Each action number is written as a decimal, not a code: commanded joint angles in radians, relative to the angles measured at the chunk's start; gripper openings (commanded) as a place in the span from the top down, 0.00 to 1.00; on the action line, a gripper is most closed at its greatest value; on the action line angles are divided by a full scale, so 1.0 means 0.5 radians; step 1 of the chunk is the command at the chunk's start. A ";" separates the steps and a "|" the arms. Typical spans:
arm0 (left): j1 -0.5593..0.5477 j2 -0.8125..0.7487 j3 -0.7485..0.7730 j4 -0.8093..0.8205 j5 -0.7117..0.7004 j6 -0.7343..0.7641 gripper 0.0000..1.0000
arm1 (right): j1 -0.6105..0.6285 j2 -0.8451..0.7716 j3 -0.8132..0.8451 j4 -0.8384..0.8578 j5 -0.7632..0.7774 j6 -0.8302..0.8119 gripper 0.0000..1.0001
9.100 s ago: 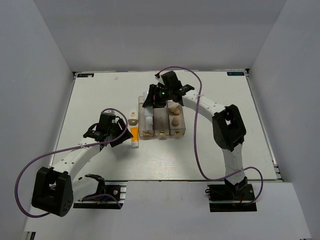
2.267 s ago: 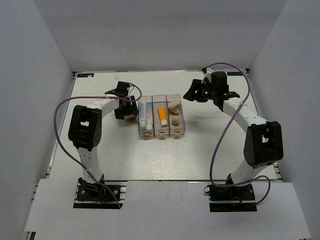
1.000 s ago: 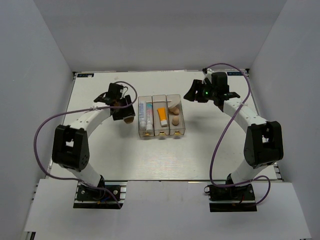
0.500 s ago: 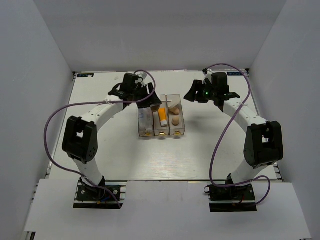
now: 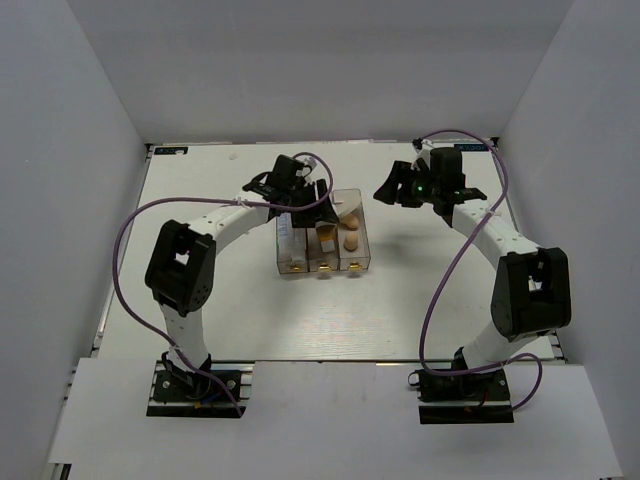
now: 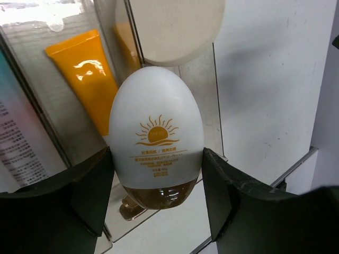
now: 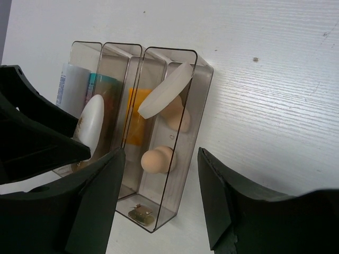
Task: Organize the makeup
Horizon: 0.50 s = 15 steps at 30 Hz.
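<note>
My left gripper [image 6: 156,177] is shut on a white egg-shaped bottle [image 6: 156,132] with a sun logo and a brown cap. It holds the bottle over the middle compartment of the clear box [image 5: 320,264]. An orange tube [image 6: 87,79] lies in that compartment. A white tube with a pink-blue gradient [image 6: 21,143] lies in the left one. The right one holds a round cream puff [image 7: 165,90] and two peach sponges [image 7: 157,159]. My right gripper [image 7: 161,174] is open and empty, above the table to the right of the box [image 5: 392,190]. My left gripper also shows in the top view [image 5: 308,203].
The clear box has gold latches [image 7: 139,212] at its near end. White walls close in the table [image 5: 200,300] on the left, the far side and the right. The left arm's purple cable [image 5: 125,250] loops over the left half.
My left gripper has carried the white bottle from the left of the box to above its middle compartment. My right gripper has shifted slightly to the right.
</note>
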 commanded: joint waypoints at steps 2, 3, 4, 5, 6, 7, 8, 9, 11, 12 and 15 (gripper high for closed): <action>0.004 -0.075 0.150 -0.037 -0.110 0.019 0.28 | -0.022 -0.080 -0.007 0.066 0.000 -0.027 0.37; 0.004 -0.078 0.159 -0.056 -0.116 0.028 0.27 | -0.026 -0.080 -0.004 0.066 -0.007 -0.027 0.36; 0.004 -0.078 0.174 -0.065 -0.126 0.031 0.24 | -0.026 -0.083 -0.004 0.066 -0.013 -0.030 0.36; 0.004 -0.084 0.193 -0.068 -0.126 0.034 0.23 | -0.023 -0.080 -0.004 0.063 -0.010 -0.033 0.35; 0.004 -0.084 0.205 -0.080 -0.129 0.040 0.23 | -0.026 -0.083 -0.001 0.057 -0.019 -0.039 0.35; 0.004 -0.084 0.211 -0.084 -0.129 0.046 0.22 | -0.026 -0.083 0.002 0.060 -0.016 -0.042 0.34; 0.004 -0.087 0.226 -0.090 -0.129 0.049 0.22 | -0.032 -0.089 -0.001 0.060 -0.022 -0.042 0.34; 0.004 -0.087 0.233 -0.099 -0.126 0.052 0.21 | -0.029 -0.086 -0.001 0.057 -0.025 -0.051 0.33; 0.004 -0.096 0.233 -0.093 -0.129 0.049 0.18 | -0.032 -0.089 -0.004 0.048 -0.028 -0.060 0.33; 0.004 -0.102 0.227 -0.090 -0.129 0.049 0.18 | -0.032 -0.092 -0.001 0.051 -0.028 -0.064 0.32; 0.004 -0.118 0.227 -0.099 -0.138 0.049 0.17 | -0.032 -0.095 -0.004 0.039 -0.028 -0.079 0.32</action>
